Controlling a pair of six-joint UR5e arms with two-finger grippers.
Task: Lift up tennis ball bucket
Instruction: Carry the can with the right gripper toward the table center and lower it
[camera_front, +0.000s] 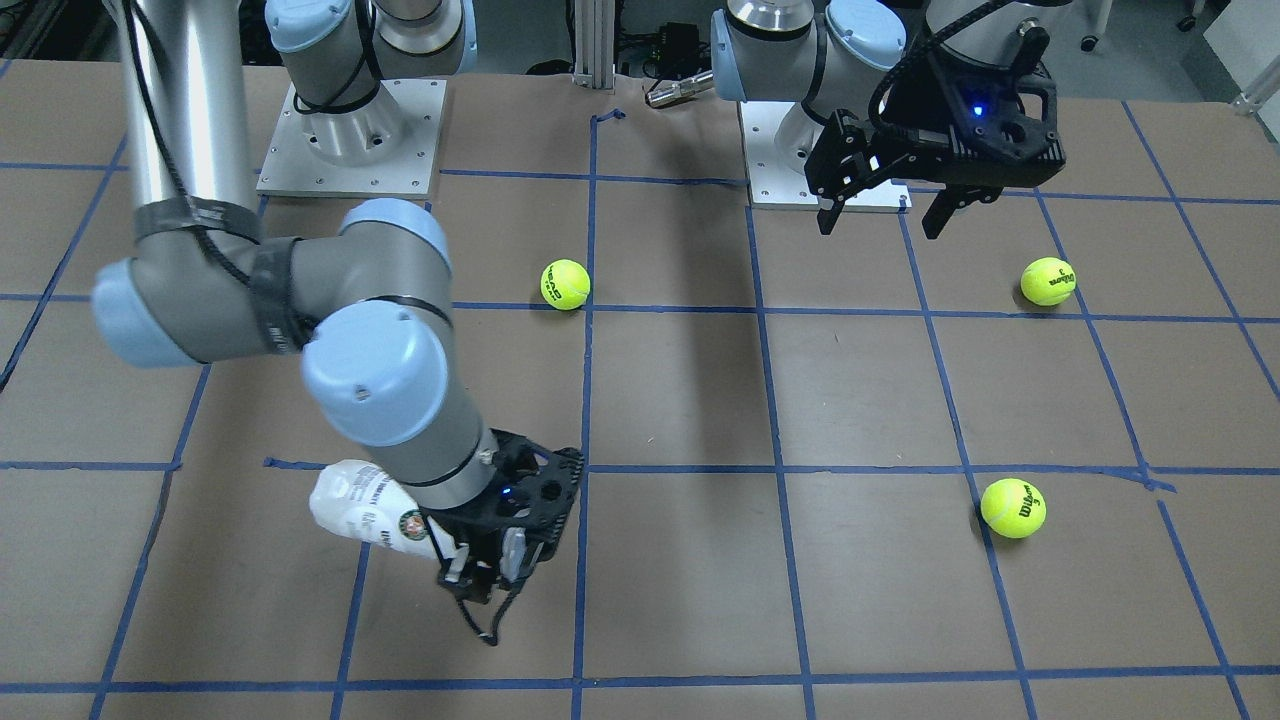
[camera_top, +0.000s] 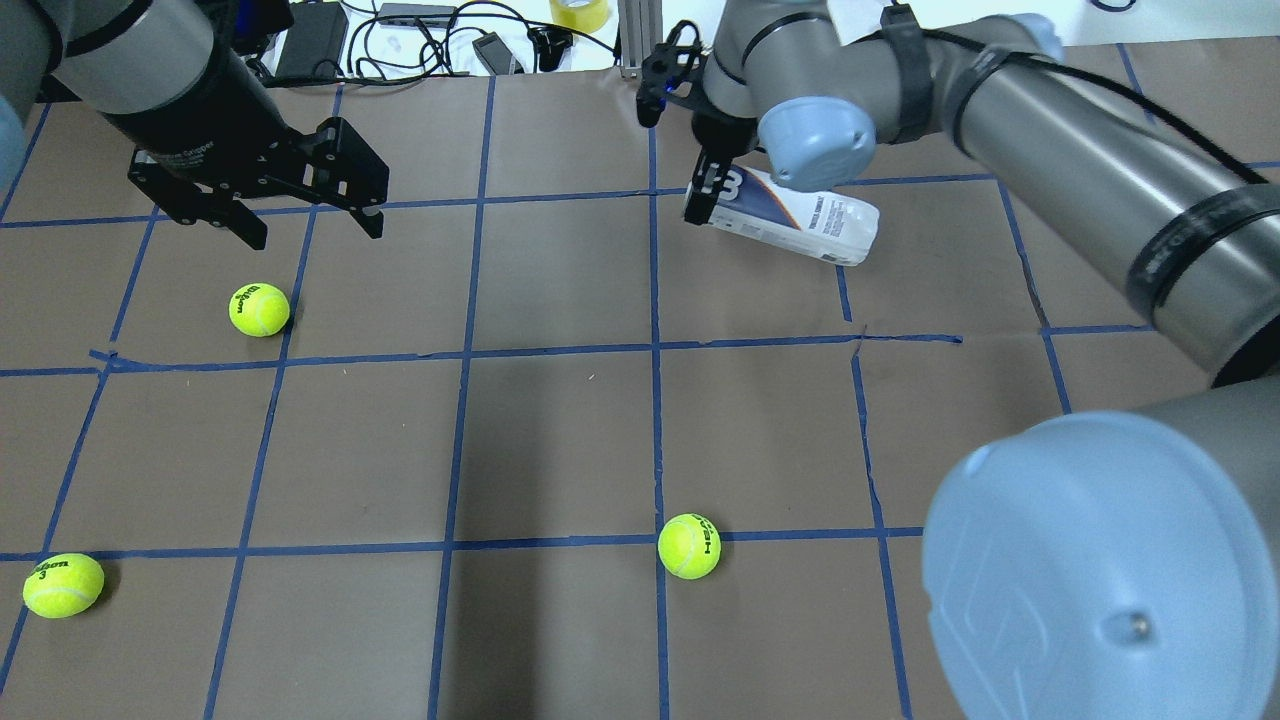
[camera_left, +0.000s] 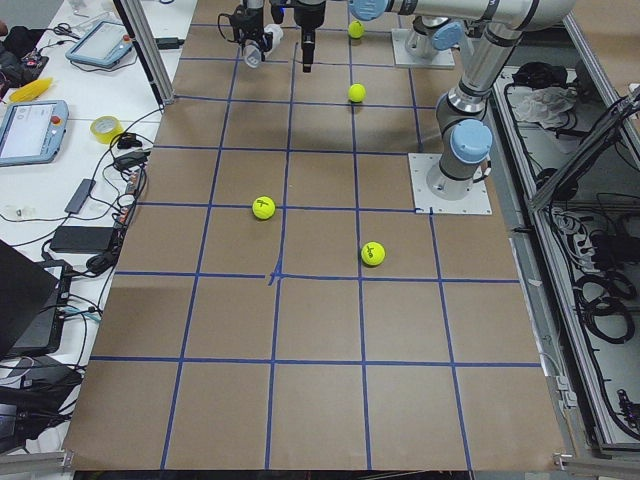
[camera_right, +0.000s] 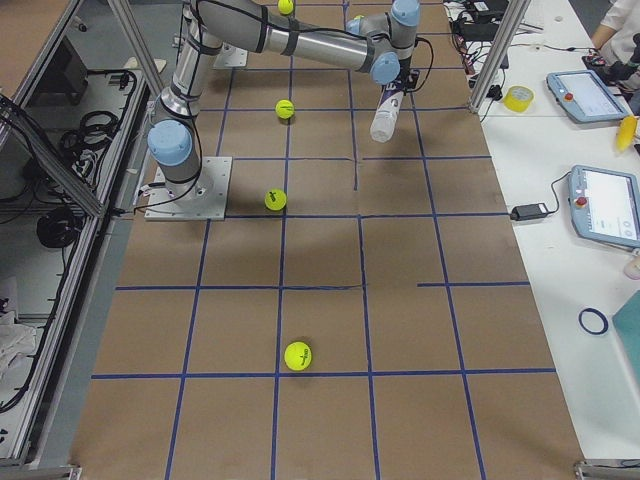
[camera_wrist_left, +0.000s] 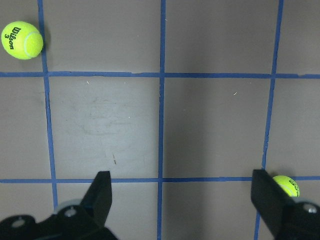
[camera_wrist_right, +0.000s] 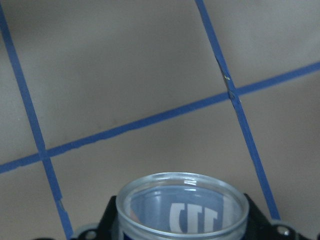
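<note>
The tennis ball bucket (camera_top: 800, 215) is a clear tube with a white label and a dark blue band. My right gripper (camera_top: 705, 195) is shut on its open end and holds it tilted, off the table as far as I can tell. It also shows in the front-facing view (camera_front: 365, 505) to the left of the right gripper (camera_front: 490, 565), and in the exterior right view (camera_right: 385, 110). The right wrist view shows the tube's round rim (camera_wrist_right: 182, 202) between the jaws, with the table beyond it. My left gripper (camera_top: 305, 225) is open and empty, hovering over the table (camera_wrist_left: 182, 200).
Five yellow-green tennis balls lie on the brown taped table: one near the left gripper (camera_top: 259, 309), one at the near left (camera_top: 63, 585), one in the near middle (camera_top: 689, 545), two at the near right. Cables and devices lie beyond the far edge (camera_top: 420, 30).
</note>
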